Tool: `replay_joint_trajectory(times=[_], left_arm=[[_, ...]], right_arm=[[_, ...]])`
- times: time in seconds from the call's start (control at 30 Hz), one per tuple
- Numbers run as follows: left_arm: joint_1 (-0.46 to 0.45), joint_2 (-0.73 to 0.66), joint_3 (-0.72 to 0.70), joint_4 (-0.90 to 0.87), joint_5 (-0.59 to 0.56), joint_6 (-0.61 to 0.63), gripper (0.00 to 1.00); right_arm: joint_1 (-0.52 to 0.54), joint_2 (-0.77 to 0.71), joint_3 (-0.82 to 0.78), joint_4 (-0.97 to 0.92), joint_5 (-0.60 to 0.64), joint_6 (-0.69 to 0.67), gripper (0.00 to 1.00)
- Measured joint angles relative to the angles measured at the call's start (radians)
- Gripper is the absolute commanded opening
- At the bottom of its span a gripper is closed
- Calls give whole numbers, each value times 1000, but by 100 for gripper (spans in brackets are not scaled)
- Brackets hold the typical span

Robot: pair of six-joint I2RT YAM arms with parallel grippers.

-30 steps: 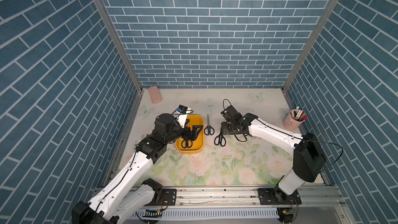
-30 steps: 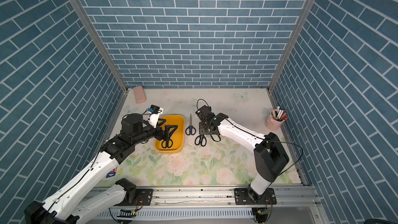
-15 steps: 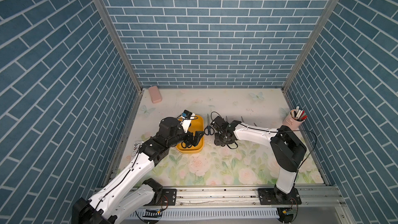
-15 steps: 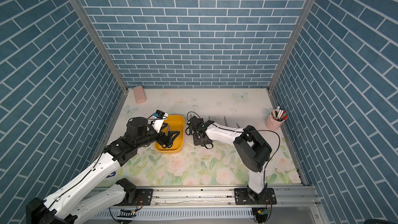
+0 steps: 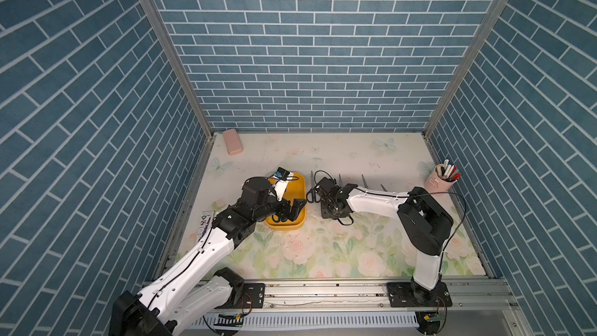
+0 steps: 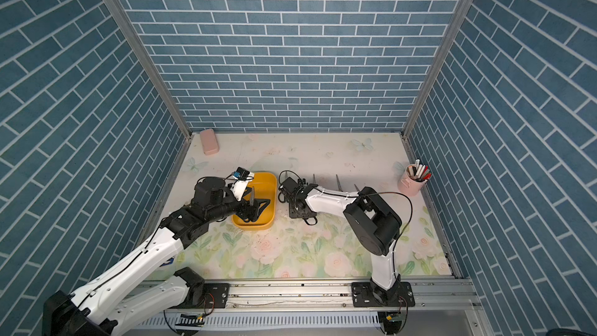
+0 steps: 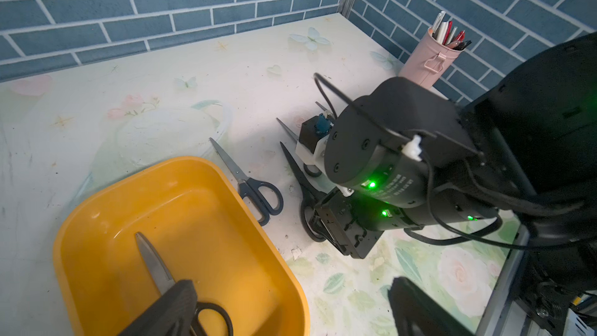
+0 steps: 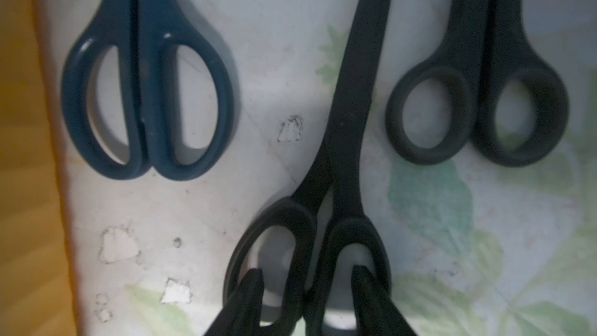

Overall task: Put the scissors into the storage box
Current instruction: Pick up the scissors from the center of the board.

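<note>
One pair of scissors [image 7: 155, 263] is contained in the storage box [image 7: 142, 176]. It lies flat on the box floor, with the grey blade directed toward the back wall and the black loop handle at the near end. The handle is partly covered by one finger [image 7: 168, 305] of the left gripper [image 7: 290, 286]. This gripper is held over the near end of the box with its jaws spread wide, and nothing is pinched between them.

The other pairs are located on the floral table cover [image 5: 323, 253], outside the box. The blue-handled scissors [image 8: 148, 82] lie closed, just beside the box wall that faces the right arm. The long black scissors [image 8: 349, 156] are positioned next, followed by the short black scissors [image 8: 478, 92].

The right gripper [image 8: 307, 281] is lowered onto the handle of the long black scissors. One fingertip [image 8: 252, 282] is placed inside each loop, with the jaws half spread. A strip of table is visible between each fingertip and the central shanks, so the handle is not clamped.

Further grey blade tips [image 5: 363, 178] are seen beyond the right arm in both top views.

A pink pen cup [image 5: 441, 182] stands by the right wall. A pink case [image 5: 233, 141] lies in the rear left corner.
</note>
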State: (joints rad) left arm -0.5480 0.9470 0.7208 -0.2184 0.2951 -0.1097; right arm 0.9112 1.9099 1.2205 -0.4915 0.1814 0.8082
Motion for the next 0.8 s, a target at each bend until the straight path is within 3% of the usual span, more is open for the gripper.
replay_joint_trajectory(times=[0.37,0.67,0.8], left_arm=[[0,-8,0,0,13,3,99],[0,-16,0,3,14,3,99],[0,-16,0,3,13,3,99]], right_arm=[[16,26,29,-21,43,7,25],[16,16,8,-14,51,6,19],[11,-1,-14,-8,52,6,7]])
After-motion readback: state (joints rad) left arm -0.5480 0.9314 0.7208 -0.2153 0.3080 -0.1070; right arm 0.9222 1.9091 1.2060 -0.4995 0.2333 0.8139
